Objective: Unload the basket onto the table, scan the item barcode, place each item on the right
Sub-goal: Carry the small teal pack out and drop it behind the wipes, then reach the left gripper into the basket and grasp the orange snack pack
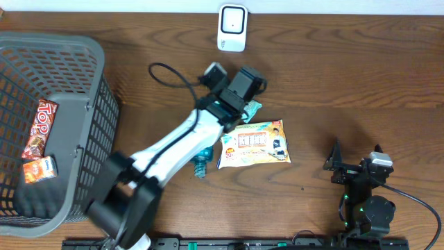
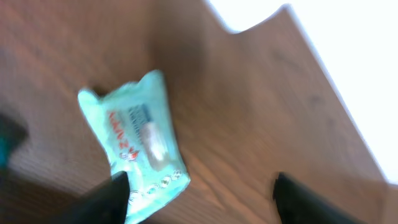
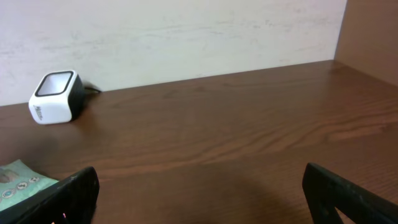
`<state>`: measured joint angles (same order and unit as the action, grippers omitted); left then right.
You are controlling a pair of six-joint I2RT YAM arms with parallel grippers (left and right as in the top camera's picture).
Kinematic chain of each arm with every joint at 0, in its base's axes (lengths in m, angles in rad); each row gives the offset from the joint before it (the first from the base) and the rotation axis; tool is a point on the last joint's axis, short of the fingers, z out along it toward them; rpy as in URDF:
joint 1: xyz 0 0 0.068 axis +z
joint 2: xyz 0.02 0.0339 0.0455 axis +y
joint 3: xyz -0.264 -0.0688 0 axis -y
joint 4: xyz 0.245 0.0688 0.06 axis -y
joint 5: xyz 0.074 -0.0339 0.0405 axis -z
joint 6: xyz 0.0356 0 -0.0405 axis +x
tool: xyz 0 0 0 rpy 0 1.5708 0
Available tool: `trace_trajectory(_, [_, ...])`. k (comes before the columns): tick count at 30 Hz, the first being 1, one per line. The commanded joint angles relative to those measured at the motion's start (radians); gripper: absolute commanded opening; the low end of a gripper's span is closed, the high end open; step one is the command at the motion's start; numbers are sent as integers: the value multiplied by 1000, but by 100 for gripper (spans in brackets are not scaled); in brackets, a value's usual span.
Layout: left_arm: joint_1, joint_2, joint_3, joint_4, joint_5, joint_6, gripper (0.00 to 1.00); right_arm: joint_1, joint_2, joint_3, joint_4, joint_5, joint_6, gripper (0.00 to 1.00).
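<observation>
The left arm reaches toward one o'clock with the left gripper spread apart, while the right gripper rests at four o'clock, jaws wide.

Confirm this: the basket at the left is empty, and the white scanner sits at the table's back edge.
Not empty. The basket holds two snacks, a red bar and an orange packet, as the overhead view shows. The white scanner does sit at the back edge.
</observation>
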<state>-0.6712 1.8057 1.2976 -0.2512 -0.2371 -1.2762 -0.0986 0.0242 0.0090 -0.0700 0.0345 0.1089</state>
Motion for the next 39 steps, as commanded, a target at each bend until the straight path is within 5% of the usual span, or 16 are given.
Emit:
trace_trajectory(1, [45, -205, 81, -44, -19, 453, 79, 1, -4, -3, -1, 5, -13, 99])
trace_trajectory(6, [124, -403, 110, -188, -146, 623, 82, 1, -4, -3, -1, 4, -13, 99])
trace_trajectory(15, [430, -644, 110, -349, -336, 623, 86, 1, -4, -3, -1, 4, -13, 99])
trace_trajectory(20, [684, -654, 110, -505, -334, 440, 91, 1, -4, -3, -1, 4, -13, 99])
trace_trajectory(29, [1046, -546, 93, -903, -308, -71, 98, 1, -4, -3, -1, 5, -13, 99])
trace_trajectory(39, [1267, -317, 38, -912, -149, -47, 98, 1, -4, -3, -1, 4, -13, 99])
